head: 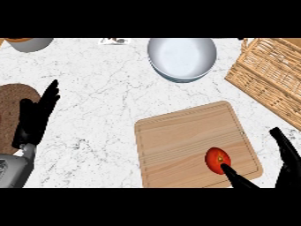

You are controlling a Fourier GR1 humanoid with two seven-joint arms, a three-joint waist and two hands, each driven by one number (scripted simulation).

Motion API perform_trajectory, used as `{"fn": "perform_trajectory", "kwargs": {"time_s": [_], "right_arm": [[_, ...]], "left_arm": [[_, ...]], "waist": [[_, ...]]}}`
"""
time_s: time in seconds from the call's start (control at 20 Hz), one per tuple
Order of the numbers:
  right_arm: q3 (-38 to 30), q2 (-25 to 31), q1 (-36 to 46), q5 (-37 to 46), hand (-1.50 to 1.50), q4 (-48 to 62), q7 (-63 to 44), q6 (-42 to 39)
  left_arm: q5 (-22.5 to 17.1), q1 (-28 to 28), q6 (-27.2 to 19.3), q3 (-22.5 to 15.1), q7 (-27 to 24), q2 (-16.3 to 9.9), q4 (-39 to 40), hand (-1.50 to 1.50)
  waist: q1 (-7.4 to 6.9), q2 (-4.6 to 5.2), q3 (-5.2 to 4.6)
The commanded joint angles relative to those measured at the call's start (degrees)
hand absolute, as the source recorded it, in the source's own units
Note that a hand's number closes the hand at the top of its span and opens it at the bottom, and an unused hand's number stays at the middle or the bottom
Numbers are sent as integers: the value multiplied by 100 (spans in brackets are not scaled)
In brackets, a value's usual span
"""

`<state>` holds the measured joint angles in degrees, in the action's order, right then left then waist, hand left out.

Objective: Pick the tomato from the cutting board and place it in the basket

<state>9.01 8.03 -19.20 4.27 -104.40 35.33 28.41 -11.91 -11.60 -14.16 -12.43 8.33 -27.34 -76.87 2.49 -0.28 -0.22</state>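
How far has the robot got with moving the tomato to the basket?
Nothing is done yet: the tomato lies on the cutting board. In hand: the right hand is open beside the tomato, one finger at its lower edge. Left: grasping, lifting and placing it in the basket. The left hand rests open.

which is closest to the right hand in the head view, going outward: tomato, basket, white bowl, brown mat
From the right hand:
1. tomato, on the cutting board, touching the hand's thumb
2. basket, at the right edge
3. white bowl, top centre
4. brown mat, far left
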Motion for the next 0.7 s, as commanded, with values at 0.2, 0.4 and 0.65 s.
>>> {"fn": "perform_trajectory", "kwargs": {"time_s": [0.2, 0.4, 0.65], "right_arm": [[-316, 1828, -2135, 1540, -150, -754, -1669, -234], [-1, 2553, -2868, 1771, -150, -1918, -2628, -1142], [-22, 2905, -3373, 1806, -150, -3474, -3833, -1787]], "left_arm": [[77, 283, -75, -107, -98, 120, -180, 0], [-20, -100, 88, 22, 224, -28, -122, 0], [163, -187, 99, -99, 321, 99, -194, 0]], "waist": [[-45, 9, -38], [-68, 35, -31], [-163, 25, 7]]}}
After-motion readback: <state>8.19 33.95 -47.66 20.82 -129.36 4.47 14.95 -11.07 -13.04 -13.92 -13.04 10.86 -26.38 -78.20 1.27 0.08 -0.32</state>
